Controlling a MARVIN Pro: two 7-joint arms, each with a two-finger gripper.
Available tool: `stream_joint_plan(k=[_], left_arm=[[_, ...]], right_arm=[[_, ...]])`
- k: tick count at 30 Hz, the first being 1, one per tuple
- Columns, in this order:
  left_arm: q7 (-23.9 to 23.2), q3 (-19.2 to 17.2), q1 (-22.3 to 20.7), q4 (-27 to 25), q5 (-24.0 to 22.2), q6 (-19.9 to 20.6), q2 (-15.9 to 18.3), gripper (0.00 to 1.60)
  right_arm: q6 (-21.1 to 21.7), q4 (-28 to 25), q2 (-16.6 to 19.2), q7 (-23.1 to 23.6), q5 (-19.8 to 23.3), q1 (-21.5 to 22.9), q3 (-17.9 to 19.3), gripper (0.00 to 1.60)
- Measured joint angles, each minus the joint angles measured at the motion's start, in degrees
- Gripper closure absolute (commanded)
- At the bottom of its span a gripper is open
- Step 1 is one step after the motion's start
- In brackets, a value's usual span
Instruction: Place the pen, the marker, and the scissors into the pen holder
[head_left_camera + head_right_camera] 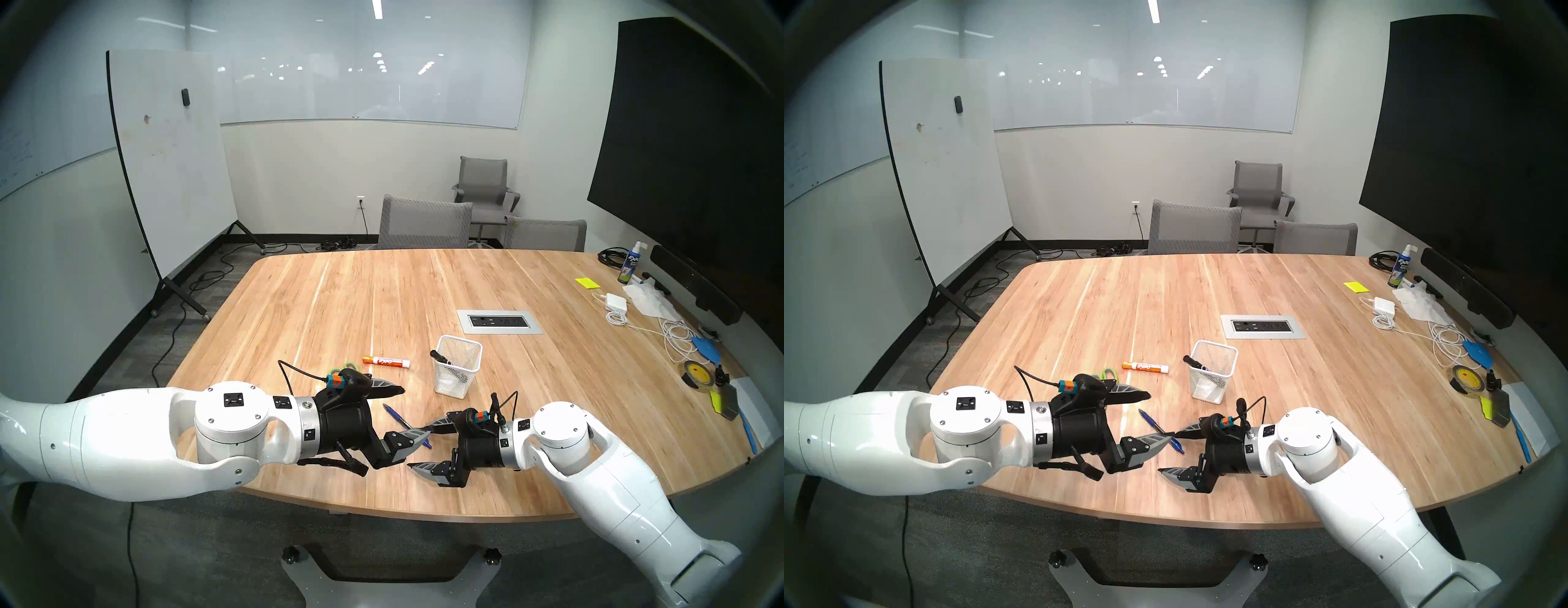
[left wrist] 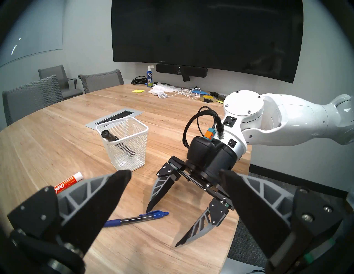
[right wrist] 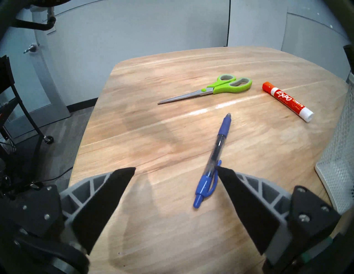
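Observation:
A blue pen [image 3: 214, 156] lies on the wooden table between my two grippers. My right gripper [image 3: 175, 168] is open low over the pen's clip end, one fingertip right beside the clip. My left gripper [image 1: 415, 412] is open too, facing the right one, with nothing in it. Green-handled scissors [image 3: 210, 90] lie flat farther left, partly hidden behind the left gripper in the head views. An orange-capped white marker [image 1: 386, 362] lies beside them. The white mesh pen holder [image 1: 462, 378] stands upright beyond the right gripper, with a black marker [image 2: 113, 136] leaning inside.
A grey outlet panel [image 1: 499, 321] is set into the table behind the holder. Cables, a charger, a spray bottle [image 1: 630, 267] and a tape roll [image 1: 695, 373] crowd the table's right side. Grey chairs [image 1: 424, 223] stand at the far edge. The near table edge runs just under both wrists.

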Motion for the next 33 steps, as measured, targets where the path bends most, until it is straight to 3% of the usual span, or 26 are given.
stream_joint_plan(k=[7, 12, 33], left_arm=[[0.0, 0.0, 0.0, 0.0, 0.0, 0.0, 0.0, 0.00], [0.0, 0.0, 0.0, 0.0, 0.0, 0.0, 0.0, 0.00], [0.0, 0.0, 0.0, 0.0, 0.0, 0.0, 0.0, 0.00]], right_arm=[[0.0, 1.0, -1.2, -0.9, -0.4, 1.1, -0.4, 0.19], [-0.1, 1.4, -1.9, -1.7, -0.6, 1.6, -0.8, 0.41], [0.1, 4.2, -3.8, -4.4, -1.9, 3.0, -2.2, 0.45]])
